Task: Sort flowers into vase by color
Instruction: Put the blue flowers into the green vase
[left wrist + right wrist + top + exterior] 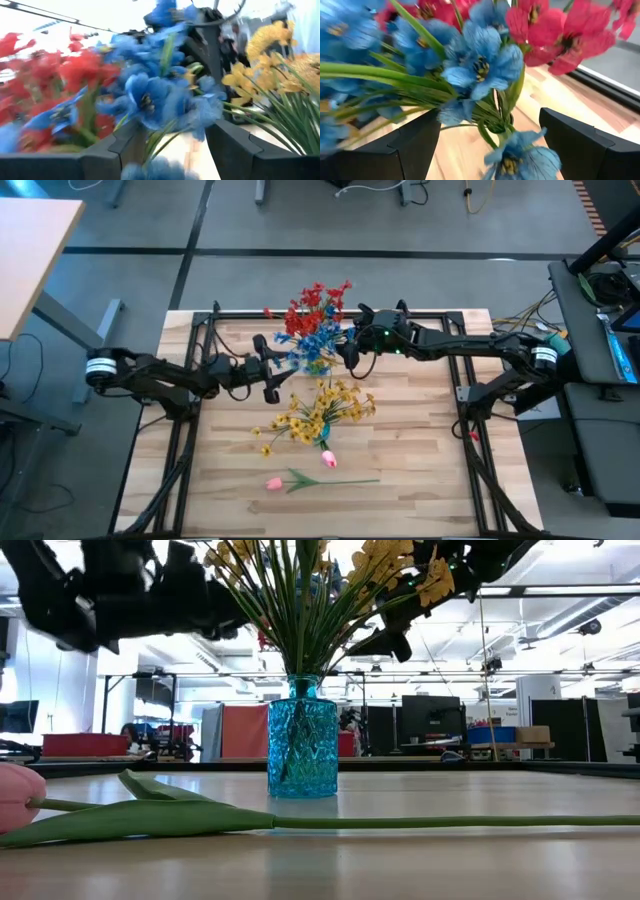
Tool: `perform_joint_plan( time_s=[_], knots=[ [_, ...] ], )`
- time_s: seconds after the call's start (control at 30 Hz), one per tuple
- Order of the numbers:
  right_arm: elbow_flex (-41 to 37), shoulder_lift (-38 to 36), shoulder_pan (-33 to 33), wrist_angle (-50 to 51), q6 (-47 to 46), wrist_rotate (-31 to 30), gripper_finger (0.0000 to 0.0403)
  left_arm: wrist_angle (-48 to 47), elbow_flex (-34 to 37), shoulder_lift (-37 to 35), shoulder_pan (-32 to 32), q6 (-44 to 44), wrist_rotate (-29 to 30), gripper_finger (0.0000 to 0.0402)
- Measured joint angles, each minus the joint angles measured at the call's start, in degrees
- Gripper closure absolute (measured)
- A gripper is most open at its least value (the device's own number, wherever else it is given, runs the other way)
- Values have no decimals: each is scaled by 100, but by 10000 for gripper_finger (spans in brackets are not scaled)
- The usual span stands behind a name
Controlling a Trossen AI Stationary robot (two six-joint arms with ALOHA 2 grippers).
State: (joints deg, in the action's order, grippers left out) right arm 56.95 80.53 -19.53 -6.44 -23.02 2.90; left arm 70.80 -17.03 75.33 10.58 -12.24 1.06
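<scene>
A blue spray (315, 345) stands at the table's far middle, with a red spray (315, 305) just beyond it; what they stand in is hidden. A yellow spray (320, 410) stands in a blue glass vase (302, 735). My left gripper (272, 370) is open, level, at the blue spray's left, and blue blossoms (150, 100) show between its fingers. My right gripper (350, 358) is open at the spray's right, with blue blossoms and green stems (480, 75) between its fingers. A pink tulip (300, 480) lies flat on the table near the front. A second pink bud (327, 458) is up off the table close by.
A black frame (200, 330) runs along the table's far edge and sides. The lying tulip's stem (400, 823) stretches across the table in front of the vase. Bare wood lies at the front left (220, 490) and front right (420, 480).
</scene>
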Motion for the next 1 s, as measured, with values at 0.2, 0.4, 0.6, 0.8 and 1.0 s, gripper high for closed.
perform_joint_plan(
  time_s=[0.2, 0.4, 0.6, 0.8, 1.0],
  knots=[
    [239, 105, 4, 330, 3, 0, 76, -2107, -837, -476, -303, -662, 363, 218],
    [304, 56, 4, 438, 3, -12, 76, -3757, -1252, -1048, -576, -974, 1297, 218],
    [299, 53, 2, 458, 3, -60, 76, -5113, -1836, -1552, -1000, -1267, 1904, 218],
    [367, 53, 2, 453, -248, -142, 76, -6122, -2977, -1412, -1287, -1743, 1994, 218],
    [380, 51, 2, 477, -441, -142, 76, -6578, -4205, -600, -1291, -2088, 834, 218]
  ],
)
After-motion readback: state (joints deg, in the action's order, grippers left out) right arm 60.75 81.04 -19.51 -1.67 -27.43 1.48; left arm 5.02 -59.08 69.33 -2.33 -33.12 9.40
